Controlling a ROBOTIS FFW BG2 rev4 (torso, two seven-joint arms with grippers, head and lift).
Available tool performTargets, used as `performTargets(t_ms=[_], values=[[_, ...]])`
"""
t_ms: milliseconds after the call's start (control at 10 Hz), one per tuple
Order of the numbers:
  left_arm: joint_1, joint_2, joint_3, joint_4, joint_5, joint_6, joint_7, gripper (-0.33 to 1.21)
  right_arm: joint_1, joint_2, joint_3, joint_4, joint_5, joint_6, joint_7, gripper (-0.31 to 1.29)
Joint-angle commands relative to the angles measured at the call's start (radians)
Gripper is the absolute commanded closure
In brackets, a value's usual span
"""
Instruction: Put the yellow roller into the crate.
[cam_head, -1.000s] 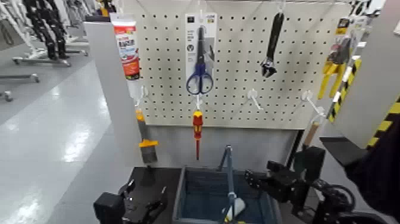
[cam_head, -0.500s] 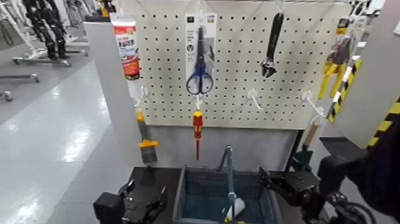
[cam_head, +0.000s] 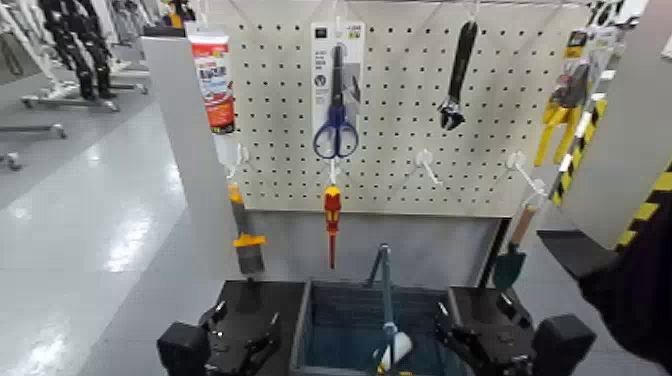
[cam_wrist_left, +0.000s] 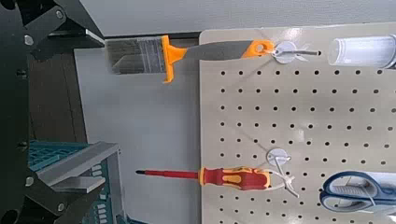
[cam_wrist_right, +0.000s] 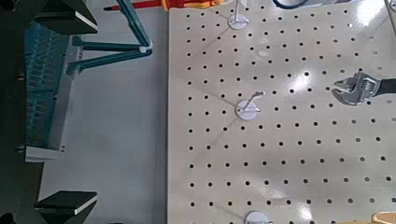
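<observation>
The crate (cam_head: 325, 325) stands low in the middle of the head view, its upright bar handle (cam_head: 385, 285) in the centre. The yellow roller lies inside it; its white fuzzy head (cam_head: 397, 348) shows beside the bar, and the handle is mostly cut off by the frame edge. My left gripper (cam_head: 243, 340) is parked left of the crate, open and empty. My right gripper (cam_head: 478, 340) is low at the crate's right side, open and empty. The left wrist view shows its wide-apart fingers (cam_wrist_left: 58, 26) and a crate corner (cam_wrist_left: 89, 163). The right wrist view shows the crate wall (cam_wrist_right: 47, 84).
A pegboard (cam_head: 400, 150) stands behind the crate with blue scissors (cam_head: 336, 125), a red-and-yellow screwdriver (cam_head: 331, 215), a black wrench (cam_head: 458, 75), yellow pliers (cam_head: 555, 120), a tube (cam_head: 213, 80) and a brush (cam_head: 246, 245). A person's dark sleeve (cam_head: 640, 290) is at the right.
My right arm has shifted a little and risen slightly at the crate's right side. The roller stays in the crate. The left arm has not moved.
</observation>
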Motion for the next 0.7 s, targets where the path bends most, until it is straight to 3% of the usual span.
performTargets(t_ms=[100,700], values=[[-0.001,0.001,0.0,0.0,0.0,0.002,0.0,0.25,0.039,0.015,0.015,0.035,0.02,-0.079,-0.035,0.06],[0.002,0.002,0.001,0.0,0.0,0.0,0.0,0.25,0.103,0.039,0.022,0.03,0.049,-0.146,-0.077,0.06]])
